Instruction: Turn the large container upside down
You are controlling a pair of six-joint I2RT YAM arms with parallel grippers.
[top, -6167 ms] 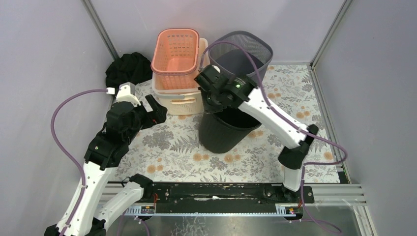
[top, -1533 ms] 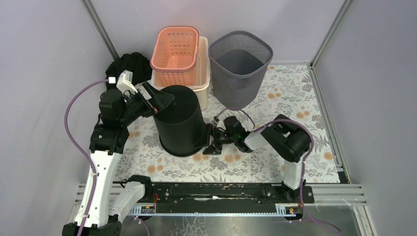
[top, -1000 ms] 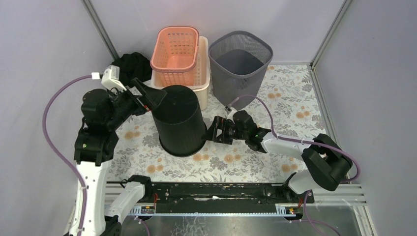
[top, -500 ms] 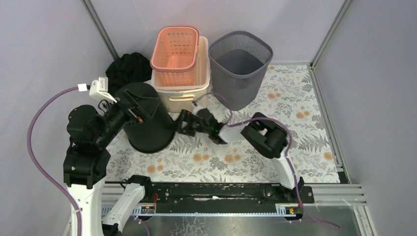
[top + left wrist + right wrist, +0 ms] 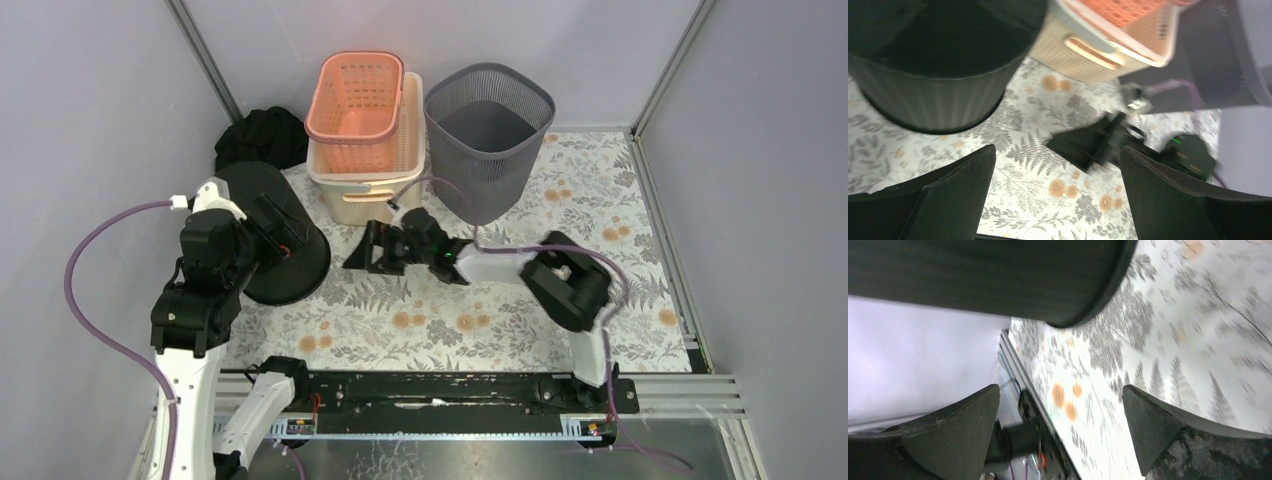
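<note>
The large container, a black ribbed bin, stands base up at the left of the floral cloth with its rim down. In the left wrist view the container fills the upper left. My left gripper hangs over its near right side, open, with only cloth between the left gripper's fingers. My right gripper hovers low over the cloth just right of the bin, pointing at it, and is open and apart from it. The right wrist view shows the container's wall above the open right gripper.
A pink basket sits nested in a cream basket at the back centre. A grey mesh bin stands to their right. A black cloth heap lies at the back left. The metal frame rail runs along the near edge.
The black container has shifted left across the cloth along with my left arm and now sits base up. My right gripper has followed it leftward, and has opened.
</note>
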